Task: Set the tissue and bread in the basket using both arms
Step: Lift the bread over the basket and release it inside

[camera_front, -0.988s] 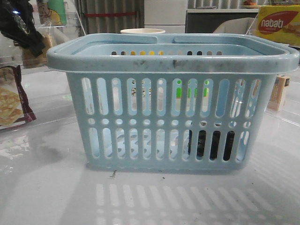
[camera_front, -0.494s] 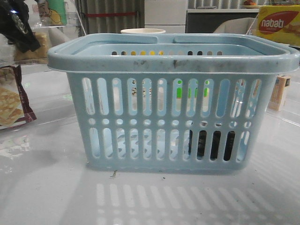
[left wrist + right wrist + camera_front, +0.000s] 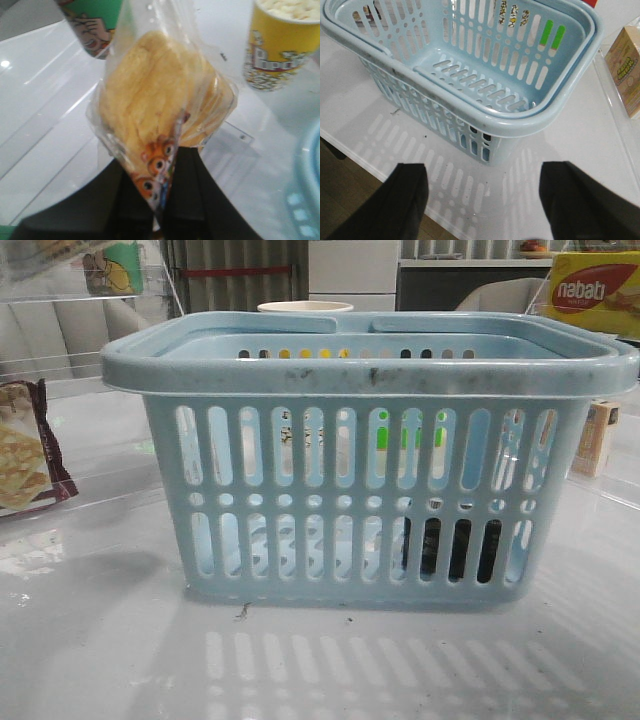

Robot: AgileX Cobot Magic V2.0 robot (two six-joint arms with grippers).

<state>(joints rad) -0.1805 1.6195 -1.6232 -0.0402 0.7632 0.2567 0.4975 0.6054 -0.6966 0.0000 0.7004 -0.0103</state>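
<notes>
The light-blue basket (image 3: pixel 370 370) stands in the middle of the table; it also shows in the right wrist view (image 3: pixel 520 122). A small dark pack, the tissue (image 3: pixel 455 550), shows through the basket's lower right slots. My left gripper (image 3: pixel 167 167) is shut on the lower edge of the clear bag of golden bread (image 3: pixel 160 100) and holds it up above the table; the basket's rim (image 3: pixel 311 170) is just beside it. My right gripper (image 3: pixel 485 197) is open and empty, above the table's front edge before the basket's near corner. Neither gripper shows in the front view.
A maroon-edged cracker packet (image 3: pixel 25 455) lies at the left. A small carton (image 3: pixel 597 435) stands right of the basket, with a yellow Nabati box (image 3: pixel 595 290) behind. A popcorn cup (image 3: pixel 280 45) and a green cup (image 3: pixel 95 20) stand beyond the bread.
My left arm, seen at the top left of the front view earlier, has risen out of that view. The basket and the tissue have not moved.
</notes>
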